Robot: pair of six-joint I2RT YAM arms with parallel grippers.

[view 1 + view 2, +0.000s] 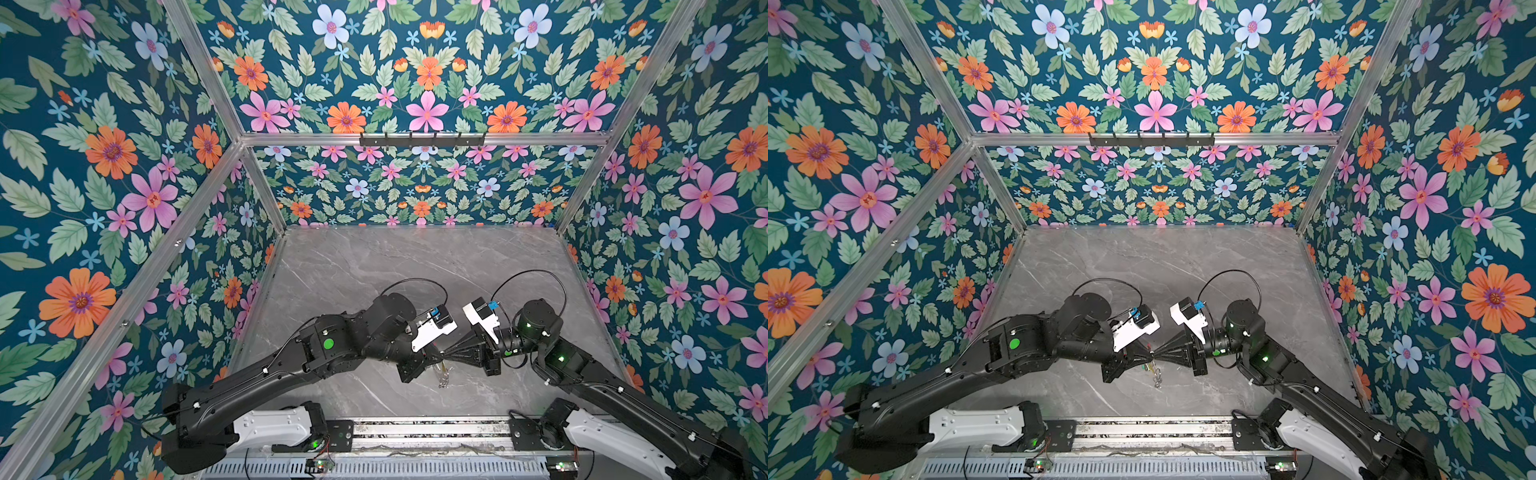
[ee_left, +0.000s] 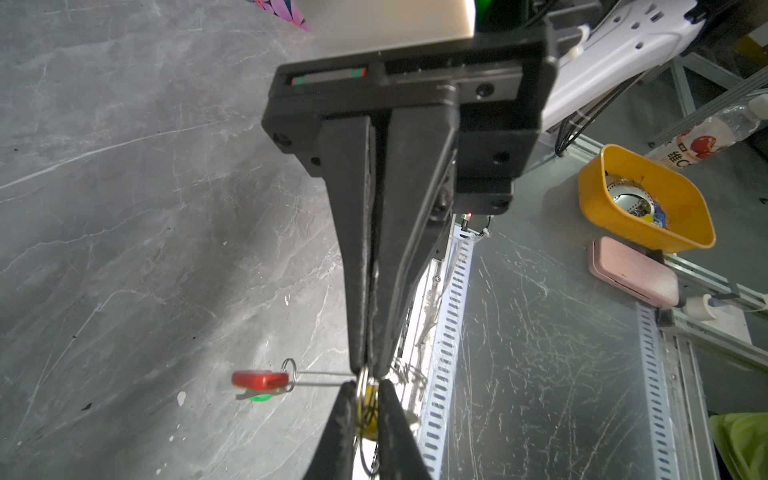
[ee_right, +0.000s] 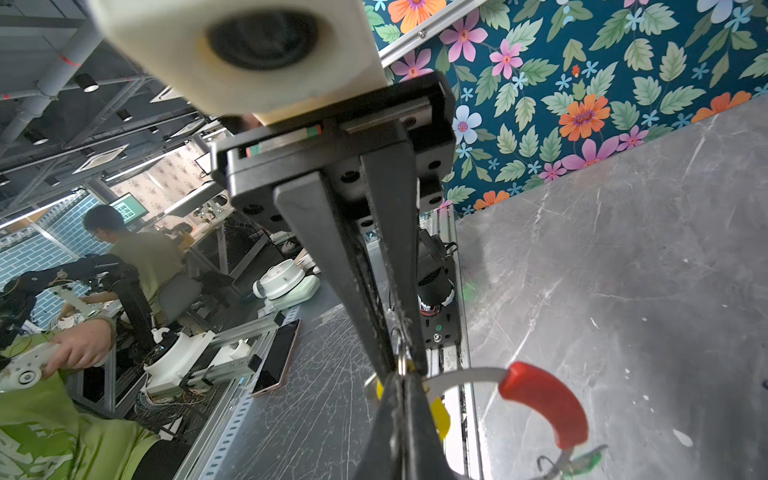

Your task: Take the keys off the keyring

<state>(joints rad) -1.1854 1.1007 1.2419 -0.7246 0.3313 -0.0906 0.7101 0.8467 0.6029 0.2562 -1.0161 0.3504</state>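
One keyring (image 3: 548, 407), one yellow key (image 3: 441, 415) and one green key (image 3: 588, 460) are seen. The keyring is pinched by the right gripper, and the yellow key is between the left gripper's fingers.

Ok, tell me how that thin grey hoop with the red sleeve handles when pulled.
Probably springy, not floppy: the thin grey metal hoop holds its curve off the grey marble table, gripped at one spot only. Likely light, being so thin. The green plastic tag hanging by its red sleeve would likely swing.

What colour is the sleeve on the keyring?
Red; the sleeve shows best in the right wrist view.
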